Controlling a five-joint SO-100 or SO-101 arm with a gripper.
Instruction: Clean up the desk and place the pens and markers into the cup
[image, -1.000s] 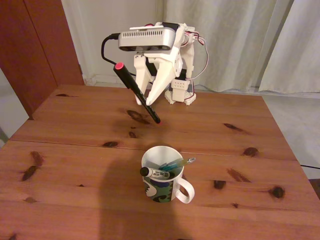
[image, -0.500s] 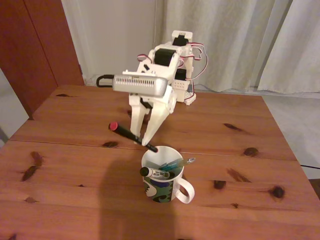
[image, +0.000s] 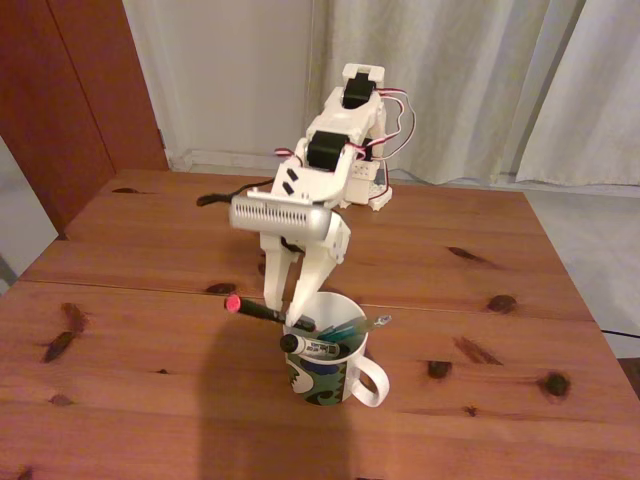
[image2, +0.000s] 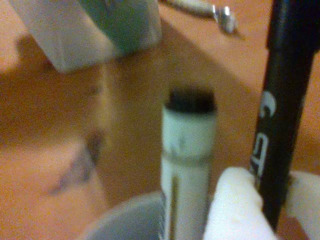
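Black pen with the pink-red end sits clamped in the gripper, lying nearly level at the centre of the fixed view, its dark tip just over the rim of the cup and its pink end sticking out to the left. To drop it in cleanly, I'd say the arm should tip the pen steeper, tip down, and bring it further over the opening before letting go, or it may tumble onto the desk. Inside the cup already: a white marker with a black cap and a teal pen, both leaning against the rim. Close up in the wrist view, white fingertips pinch the black barrel beside the marker
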